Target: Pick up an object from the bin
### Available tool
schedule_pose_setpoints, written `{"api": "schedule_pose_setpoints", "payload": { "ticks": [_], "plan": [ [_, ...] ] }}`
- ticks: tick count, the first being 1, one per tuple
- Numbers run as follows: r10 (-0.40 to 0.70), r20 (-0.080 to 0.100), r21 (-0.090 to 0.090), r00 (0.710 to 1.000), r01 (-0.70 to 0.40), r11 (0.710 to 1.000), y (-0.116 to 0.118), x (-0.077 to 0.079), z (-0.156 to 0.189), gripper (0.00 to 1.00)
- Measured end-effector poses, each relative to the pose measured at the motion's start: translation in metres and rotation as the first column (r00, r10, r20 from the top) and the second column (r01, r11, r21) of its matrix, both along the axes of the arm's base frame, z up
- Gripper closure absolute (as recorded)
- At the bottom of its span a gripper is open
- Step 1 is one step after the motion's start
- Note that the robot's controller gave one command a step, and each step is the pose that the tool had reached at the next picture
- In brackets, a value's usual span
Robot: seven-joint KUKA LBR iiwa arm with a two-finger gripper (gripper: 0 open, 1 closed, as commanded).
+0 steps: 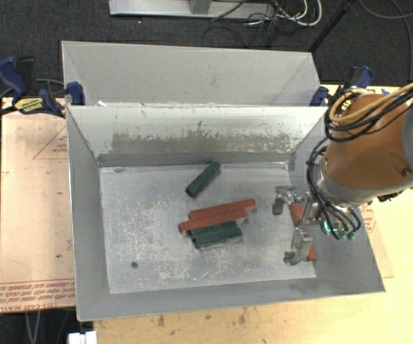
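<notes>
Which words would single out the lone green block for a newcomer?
Start at the bin's back wall. Just below it lies a dark green block, tilted. Unlike the other green block, it lies alone, apart from the red bars.

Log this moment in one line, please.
gripper open, empty | at right side of bin | red bars, green block mid-bin, untouched | second green block behind
</notes>
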State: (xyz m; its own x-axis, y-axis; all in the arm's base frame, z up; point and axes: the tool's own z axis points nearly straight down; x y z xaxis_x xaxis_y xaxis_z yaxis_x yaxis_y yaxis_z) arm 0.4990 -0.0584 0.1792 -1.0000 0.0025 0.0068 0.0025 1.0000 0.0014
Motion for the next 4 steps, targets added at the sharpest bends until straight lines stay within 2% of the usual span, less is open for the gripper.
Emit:
{"api": "schedule_pose_setpoints", "payload": {
  "ticks": [1,2,3,4],
  "plan": [
    [0.253,0.014,0.000,0.967,-0.253,0.967,0.107,0.046,-0.109,0.00],
    [0.395,0.012,-0.002,0.918,-0.395,0.918,0.097,0.058,-0.078,0.00],
    [0.228,0.010,0.000,0.974,-0.228,0.974,0.097,0.062,-0.079,0.00],
    [0.138,0.010,0.001,0.990,-0.138,0.990,0.087,0.070,-0.109,0.00]
  ]
}}
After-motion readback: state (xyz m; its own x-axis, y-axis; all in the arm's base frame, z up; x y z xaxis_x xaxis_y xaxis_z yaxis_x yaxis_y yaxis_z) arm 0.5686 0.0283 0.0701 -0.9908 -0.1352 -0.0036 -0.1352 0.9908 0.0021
